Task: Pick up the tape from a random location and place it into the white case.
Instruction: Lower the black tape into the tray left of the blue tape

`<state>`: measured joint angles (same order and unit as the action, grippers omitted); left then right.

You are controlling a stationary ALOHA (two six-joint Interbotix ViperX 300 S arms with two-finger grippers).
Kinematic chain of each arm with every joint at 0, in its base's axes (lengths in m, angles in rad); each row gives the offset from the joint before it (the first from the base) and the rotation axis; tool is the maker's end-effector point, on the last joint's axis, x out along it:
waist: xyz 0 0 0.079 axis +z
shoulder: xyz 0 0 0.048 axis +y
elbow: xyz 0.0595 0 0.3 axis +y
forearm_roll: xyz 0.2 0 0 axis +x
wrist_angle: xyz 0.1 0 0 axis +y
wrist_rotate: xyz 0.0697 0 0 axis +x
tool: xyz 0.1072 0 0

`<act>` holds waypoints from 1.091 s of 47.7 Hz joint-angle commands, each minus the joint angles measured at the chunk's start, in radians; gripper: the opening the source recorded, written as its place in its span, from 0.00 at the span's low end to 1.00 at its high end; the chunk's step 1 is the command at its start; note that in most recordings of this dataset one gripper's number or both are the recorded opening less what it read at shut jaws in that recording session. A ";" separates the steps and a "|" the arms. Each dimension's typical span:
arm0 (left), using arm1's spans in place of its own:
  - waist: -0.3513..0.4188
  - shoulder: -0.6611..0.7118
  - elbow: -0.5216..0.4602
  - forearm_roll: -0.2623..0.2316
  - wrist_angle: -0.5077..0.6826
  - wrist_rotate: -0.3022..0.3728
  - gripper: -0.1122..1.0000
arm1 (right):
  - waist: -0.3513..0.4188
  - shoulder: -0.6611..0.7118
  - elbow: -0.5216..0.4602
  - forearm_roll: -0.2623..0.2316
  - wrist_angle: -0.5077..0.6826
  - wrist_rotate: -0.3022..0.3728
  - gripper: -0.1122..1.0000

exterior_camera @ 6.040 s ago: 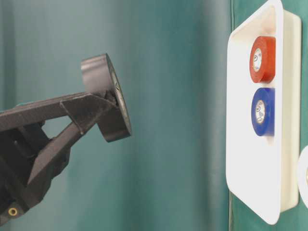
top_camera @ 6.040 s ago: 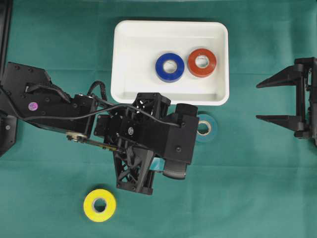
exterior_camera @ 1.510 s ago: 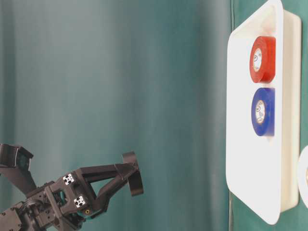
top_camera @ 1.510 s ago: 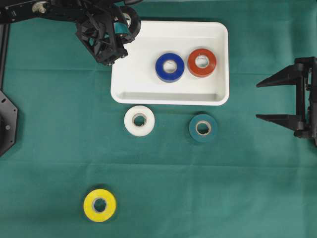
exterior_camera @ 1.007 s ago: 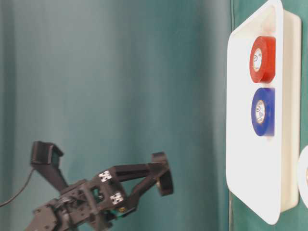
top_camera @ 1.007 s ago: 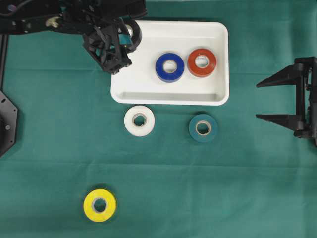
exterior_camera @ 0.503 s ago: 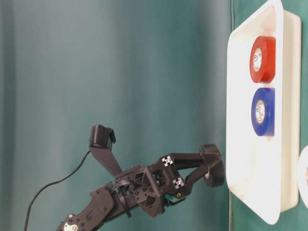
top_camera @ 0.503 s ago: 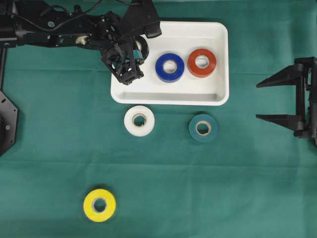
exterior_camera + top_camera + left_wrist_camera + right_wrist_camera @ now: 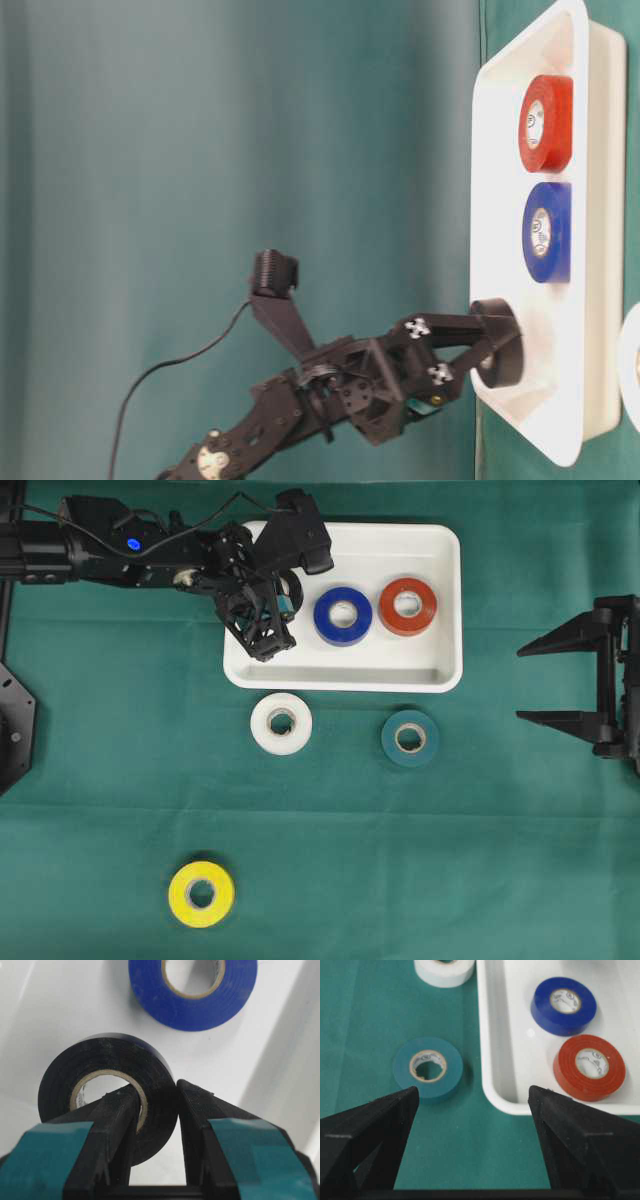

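The left claw (image 9: 157,1110) pinched a glossy black tape roll (image 9: 107,1085) with a pale cardboard core, one finger through its hole, the other outside its wall. It was inside the white case (image 9: 420,670), a blue roll (image 9: 192,990) just beyond the fingertips. The right claw (image 9: 472,1105) stood open.

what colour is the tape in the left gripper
Black tape, clearest in the left wrist view.
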<state>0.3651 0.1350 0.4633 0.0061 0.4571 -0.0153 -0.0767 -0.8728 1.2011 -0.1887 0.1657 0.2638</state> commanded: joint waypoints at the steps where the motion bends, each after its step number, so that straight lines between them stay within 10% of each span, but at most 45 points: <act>1: -0.002 -0.003 -0.005 -0.002 -0.025 -0.002 0.27 | -0.002 0.005 -0.017 0.000 -0.005 -0.002 0.86; 37: -0.031 0.051 -0.006 -0.003 -0.057 0.005 0.27 | -0.002 0.026 -0.015 0.000 -0.005 -0.002 0.86; 52: -0.035 0.044 0.002 -0.002 -0.114 0.011 0.97 | -0.002 0.028 -0.015 0.000 -0.005 -0.002 0.86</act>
<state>0.3313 0.2025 0.4740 0.0046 0.3528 -0.0061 -0.0767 -0.8483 1.2011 -0.1887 0.1657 0.2638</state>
